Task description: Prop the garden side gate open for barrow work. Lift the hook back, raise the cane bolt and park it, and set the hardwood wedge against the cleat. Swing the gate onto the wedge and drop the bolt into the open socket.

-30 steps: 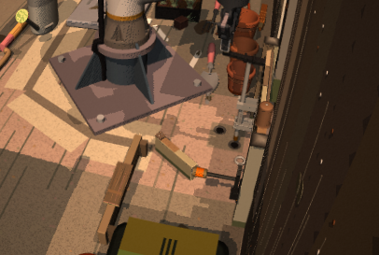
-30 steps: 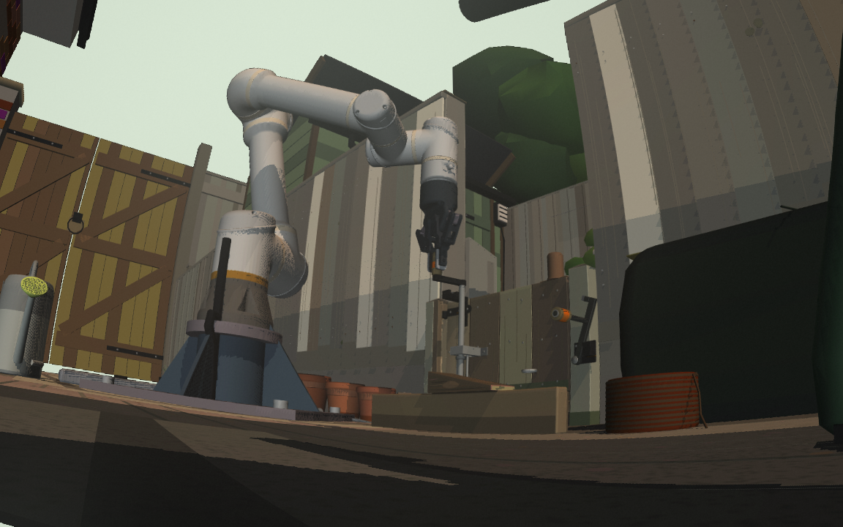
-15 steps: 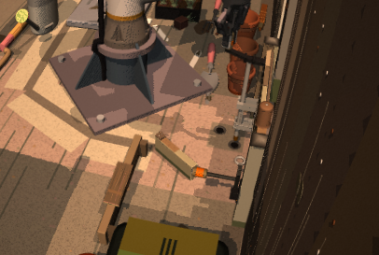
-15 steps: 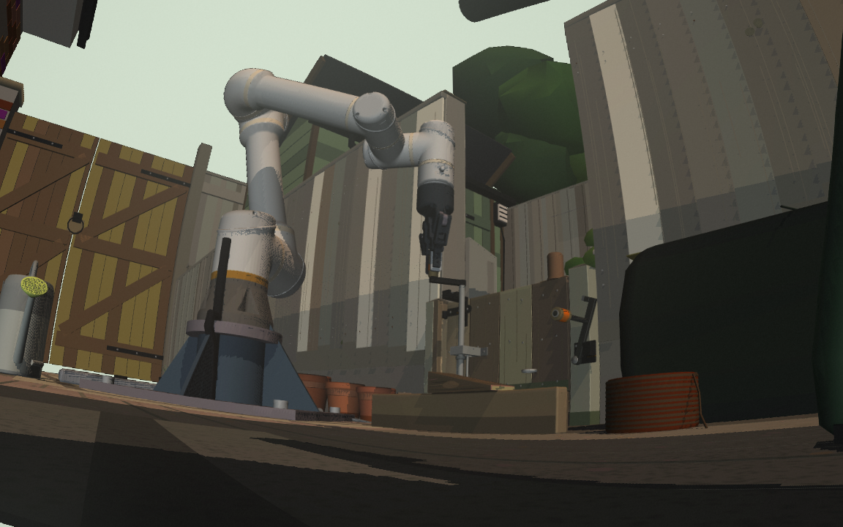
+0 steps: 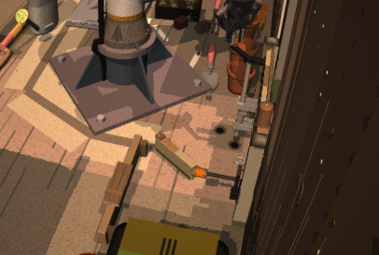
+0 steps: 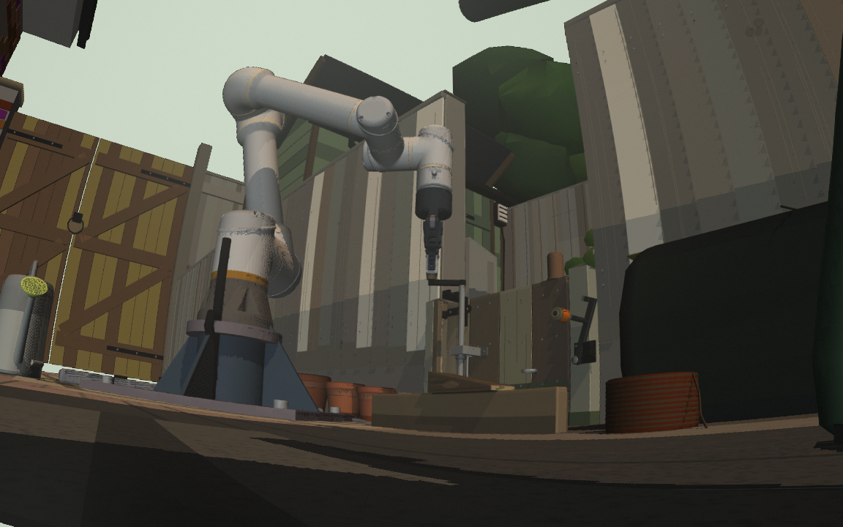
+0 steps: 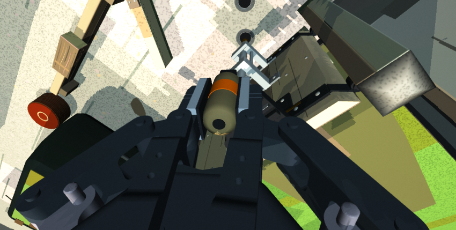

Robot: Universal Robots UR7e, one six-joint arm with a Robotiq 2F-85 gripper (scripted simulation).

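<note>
The cane bolt (image 5: 244, 81) runs down the gate's face through a grey guide bracket (image 5: 245, 113), its foot at the nearer of two round sockets (image 5: 234, 144) in the paving. The bolt's olive handle with an orange band (image 7: 221, 101) is held in my closed gripper (image 7: 220, 96) at the top of the bolt (image 6: 433, 274). The hardwood wedge (image 5: 175, 157) lies on the cleat left of the gate. The hook (image 5: 223, 175), with an orange knob, sticks out from the gate post.
Terracotta pots (image 5: 242, 64) stand beside the gate behind the bolt. A watering can (image 5: 42, 1) is far left, and the arm's base plate (image 5: 126, 83) fills the middle. A coiled hose (image 6: 653, 401) and a yellow-green barrow (image 5: 168, 239) sit near the post.
</note>
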